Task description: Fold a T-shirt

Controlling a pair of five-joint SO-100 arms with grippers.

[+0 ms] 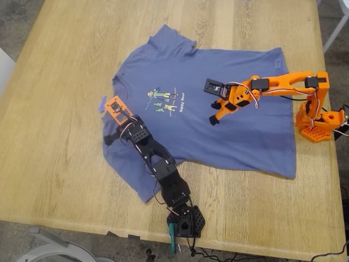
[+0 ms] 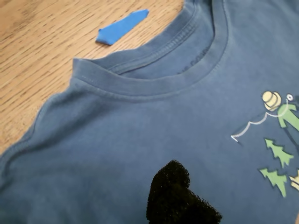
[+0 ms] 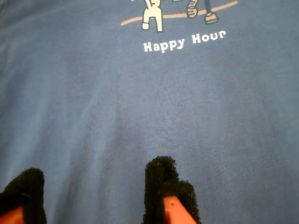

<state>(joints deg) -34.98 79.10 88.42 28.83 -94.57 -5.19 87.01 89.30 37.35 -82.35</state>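
The slate-blue T-shirt lies spread flat on the wooden table, its collar toward the exterior view's left and its print facing up. My first gripper, on the black arm, hovers over the shoulder just below the collar. Only one black fingertip shows in its wrist view. My second gripper, on the orange arm, hangs over the chest beside the "Happy Hour" text. Its padded fingers stand apart with only flat cloth between them.
A small blue scrap lies on the bare wood just beyond the collar. The black arm's base sits at the table's near edge, beside the lower sleeve. The orange arm's base stands past the hem at the exterior view's right.
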